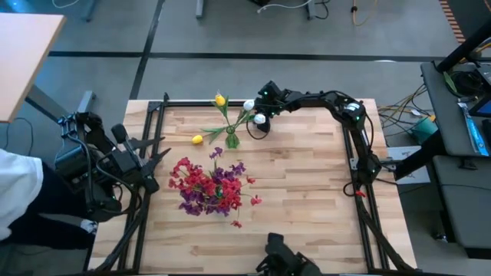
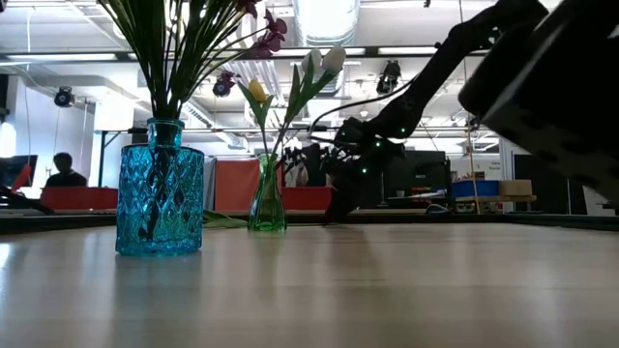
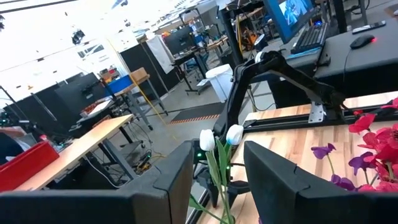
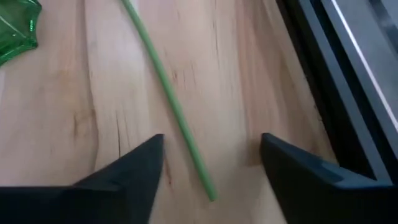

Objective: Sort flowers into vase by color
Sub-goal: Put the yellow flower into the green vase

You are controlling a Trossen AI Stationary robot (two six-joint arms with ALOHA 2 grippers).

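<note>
Right wrist view gives me my right hand (image 4: 211, 165) spread wide, its two dark wedge-shaped fingers either side of a thin, smooth green stem (image 4: 168, 99) lying flat on the pale planked wood of the tabletop (image 4: 74, 106); I see nothing gripped. A corner of the green glass vase (image 4: 15, 28) sits just beside that stem, and the black frame rail (image 4: 336, 81) runs along the tabletop's edge on the other side.

From above, that hand (image 1: 259, 116) is low, just beside the green vase (image 1: 232, 140), which holds a yellow bud (image 1: 220, 100) and white buds (image 1: 248, 105) on long stems. Another yellow bud (image 1: 197, 139) lies on the wood near it. Nearer the front edge than the green vase, red and purple clusters (image 1: 207, 186) fill the faceted blue glass vase (image 2: 160, 186).

My left hand (image 1: 157, 156) waits at the tabletop's side, fingers parted and empty.
</note>
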